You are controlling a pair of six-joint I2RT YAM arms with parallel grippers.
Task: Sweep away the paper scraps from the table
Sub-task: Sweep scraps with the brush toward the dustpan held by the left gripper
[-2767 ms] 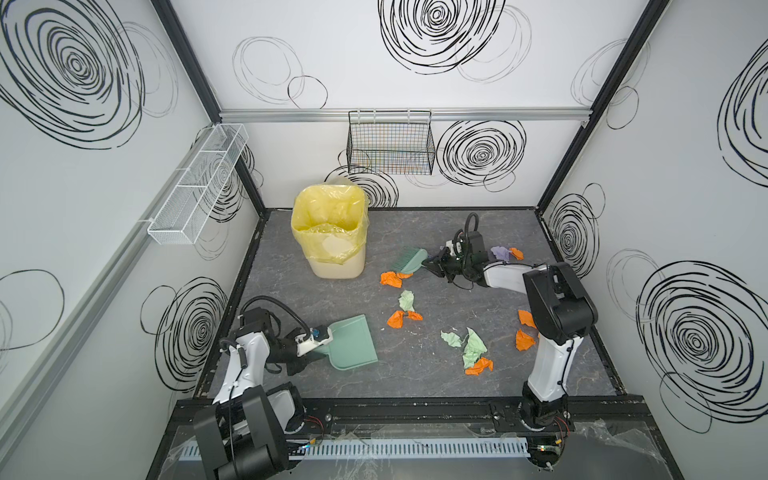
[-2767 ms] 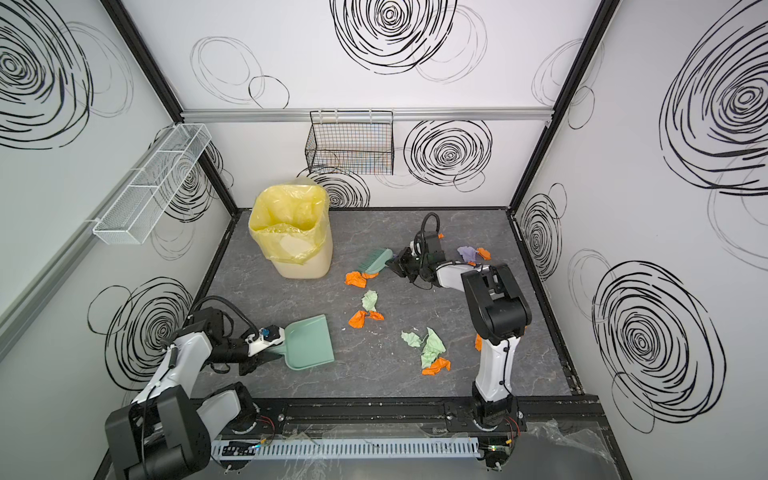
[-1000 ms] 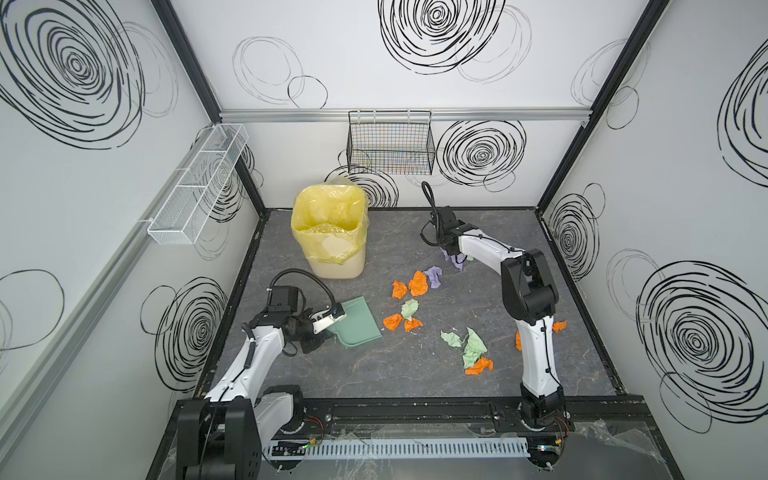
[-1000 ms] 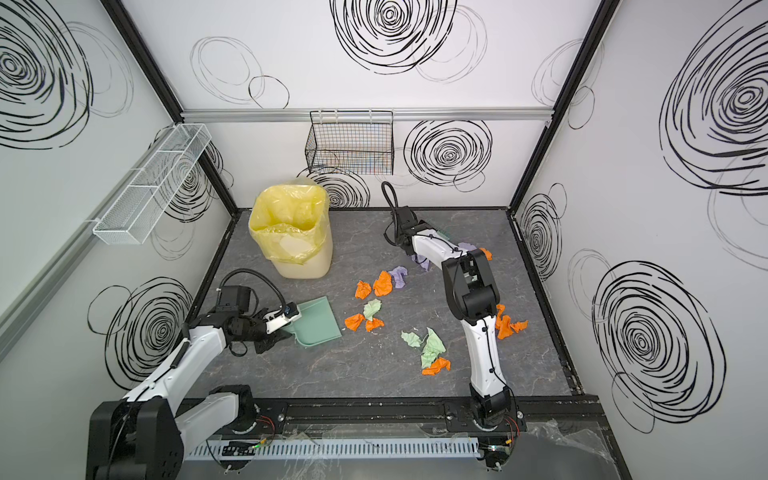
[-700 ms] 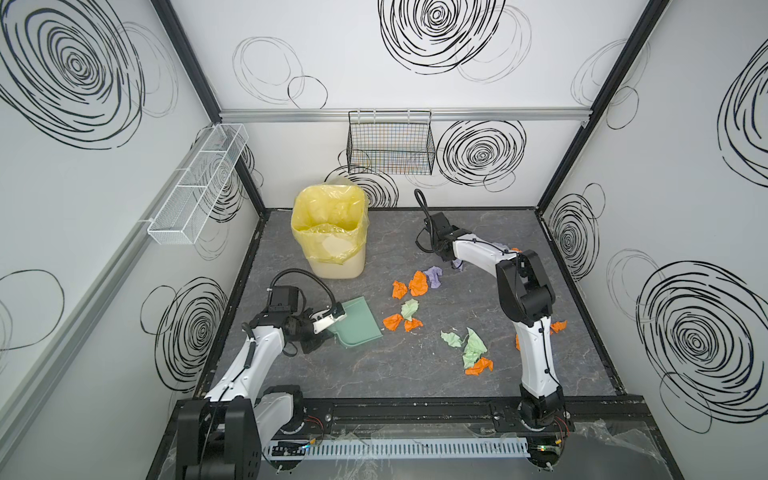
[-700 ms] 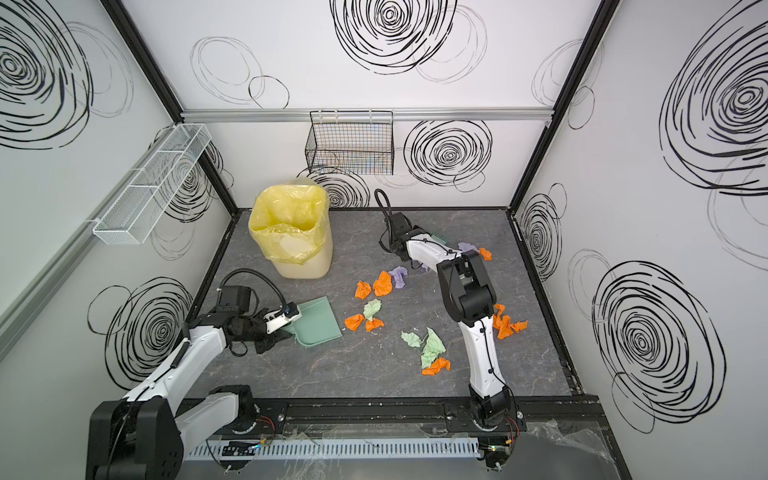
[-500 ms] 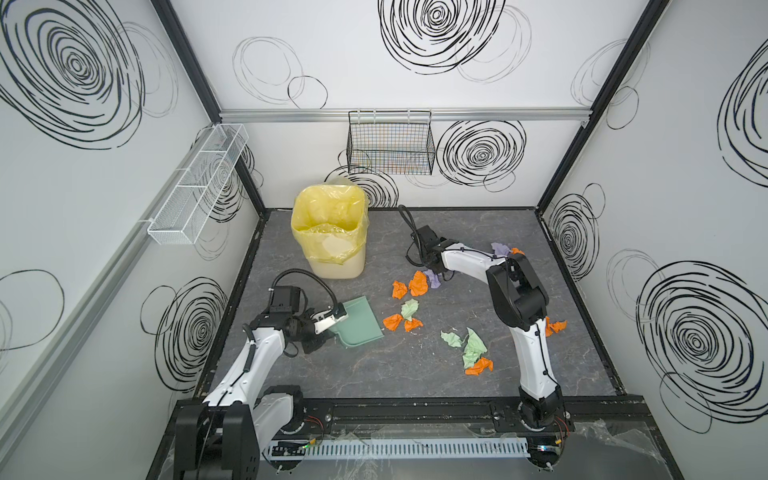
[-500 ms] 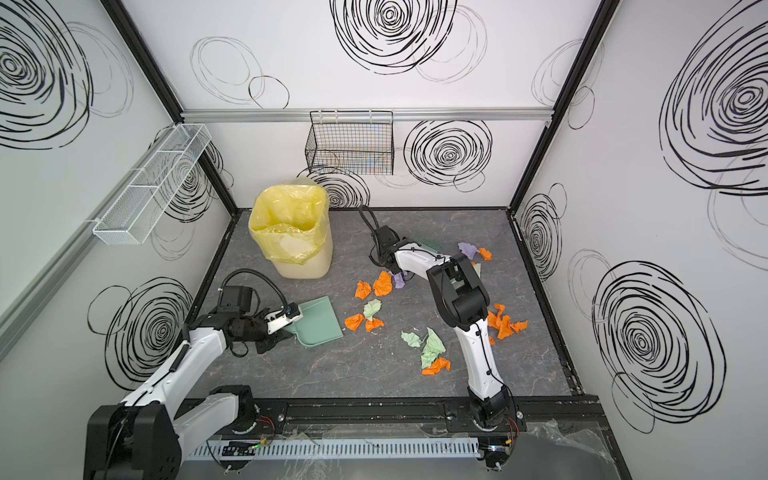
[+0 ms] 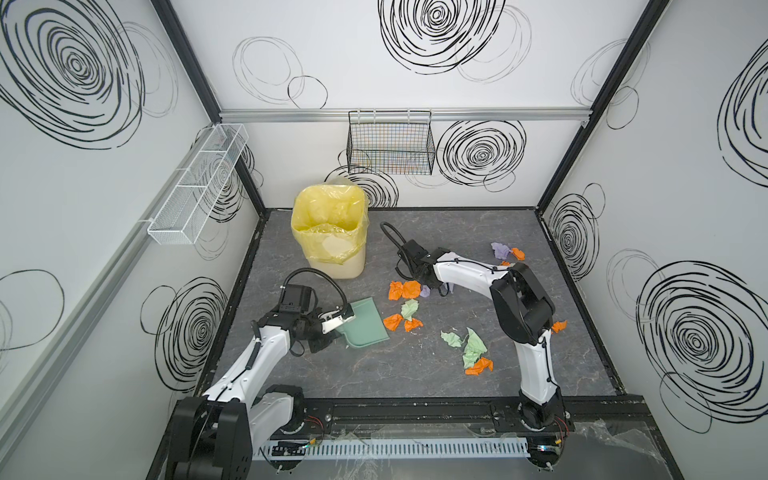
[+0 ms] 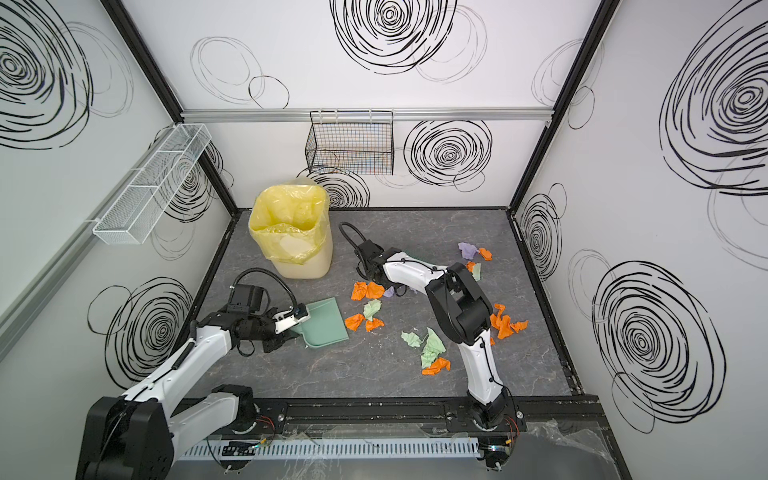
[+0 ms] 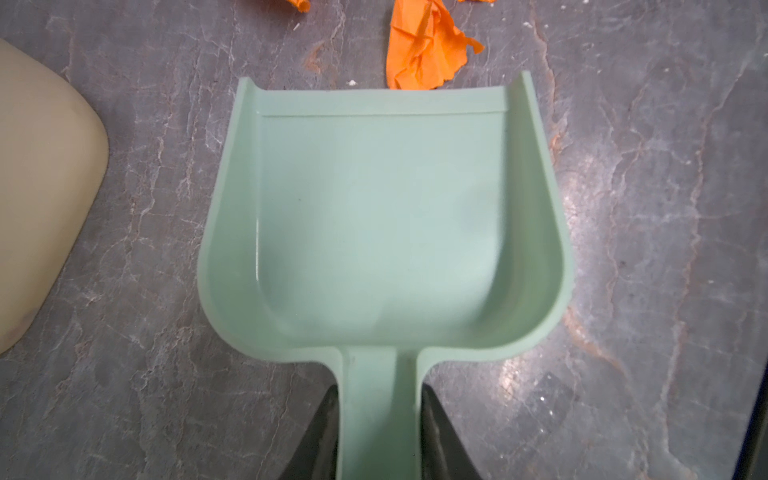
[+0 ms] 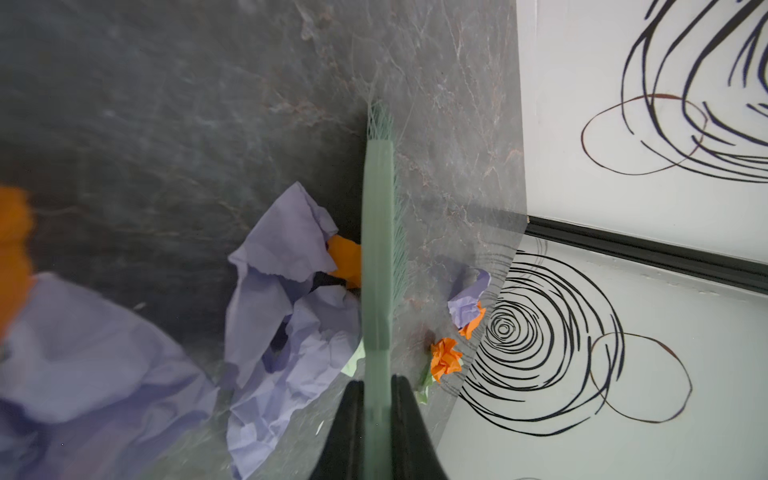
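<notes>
Nearest the front edge of the table, a loose clump of pale green and orange paper scraps lies right of centre, well apart from both grippers. A little farther back on the left, the left gripper is clamped on the handle of the dustpan, one black finger on each side. The pan lies flat on the table with nothing in it, its open lip facing the middle. An orange scrap sits just beyond that lip, with a green one and another orange one beside it. The left wrist view shows orange paper right at the lip's edge. At about the same depth, more orange pieces lie towards the right wall. Farther back, at the centre, the right gripper is closed tight on the thin handle of the brush, held low over the table. A crumpled lilac scrap presses against one side of the brush, with an orange bit wedged between them. In both top views this gripper's fingers are hidden under its wrist. Two orange pieces and a lilac one lie just beside it, on the side towards the dustpan. Farthest back on the right, a lilac and orange pair lies well apart from the brush. At the rear left stands the bin with its yellow liner, and a wire basket hangs on the back wall.
</notes>
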